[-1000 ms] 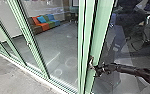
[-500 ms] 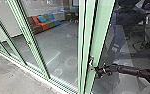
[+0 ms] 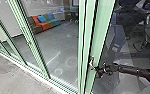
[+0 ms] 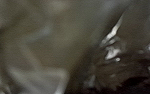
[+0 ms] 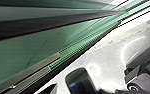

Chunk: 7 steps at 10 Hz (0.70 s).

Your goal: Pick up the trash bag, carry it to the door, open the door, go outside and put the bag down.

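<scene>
I'd square right gripper (image 3: 97,70) to handle (image 3: 91,63), left edge of green door frame (image 3: 101,32), before loading it; can't tell either jaw state.

Behind the framed glass wall (image 3: 35,53), to the left, a row of seats (image 3: 50,22) stands on the indoor floor (image 3: 63,45); pavement (image 3: 14,78) lies before it, a sill (image 3: 36,72) between; right of the seats rises the door frame (image 3: 102,27), a handle (image 3: 91,62) on it
</scene>
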{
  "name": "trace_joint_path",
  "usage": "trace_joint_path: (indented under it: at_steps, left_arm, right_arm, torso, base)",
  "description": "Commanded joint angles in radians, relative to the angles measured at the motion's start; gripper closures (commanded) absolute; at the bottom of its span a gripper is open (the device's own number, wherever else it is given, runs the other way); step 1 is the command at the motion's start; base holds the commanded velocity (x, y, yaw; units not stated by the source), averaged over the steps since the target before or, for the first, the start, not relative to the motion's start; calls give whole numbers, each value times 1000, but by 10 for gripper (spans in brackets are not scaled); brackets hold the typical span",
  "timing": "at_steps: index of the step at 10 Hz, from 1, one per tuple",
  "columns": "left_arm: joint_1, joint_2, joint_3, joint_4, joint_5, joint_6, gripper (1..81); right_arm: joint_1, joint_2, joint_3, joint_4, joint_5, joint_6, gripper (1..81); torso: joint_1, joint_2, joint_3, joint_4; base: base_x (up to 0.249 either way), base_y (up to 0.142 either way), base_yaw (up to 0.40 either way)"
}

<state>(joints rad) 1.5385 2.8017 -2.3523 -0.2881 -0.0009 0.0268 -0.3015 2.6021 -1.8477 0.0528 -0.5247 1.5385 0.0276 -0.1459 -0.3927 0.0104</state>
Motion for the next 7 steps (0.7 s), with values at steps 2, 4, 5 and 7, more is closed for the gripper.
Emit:
trace_joint_path:
  at_steps: [2, 4, 5, 7]
  left_arm:
    - [-14, -10, 10, -3, 87, 5, 811]
    - [-14, -8, 10, -3, 87, 5, 811]
    - [-14, -8, 8, -3, 87, 5, 811]
    - [-14, -8, 10, -5, 87, 5, 811]
  right_arm:
    - [245, -115, -59, 19, -23, 38, 10]
    - [259, -123, -45, 19, -27, 38, 10]
    - [265, -126, -36, 18, -31, 38, 10]
    - [291, -155, -7, 19, -37, 40, 10]
  torso:
    - [-1, -1, 0, 0]
    - [-3, -1, 0, 0]
    - [-3, -2, 0, 0]
    - [-4, -2, 0, 0]
  base:
    - [105, 0, 0]
    - [117, 0, 0]
    - [131, 0, 0]
    - [131, 0, 0]
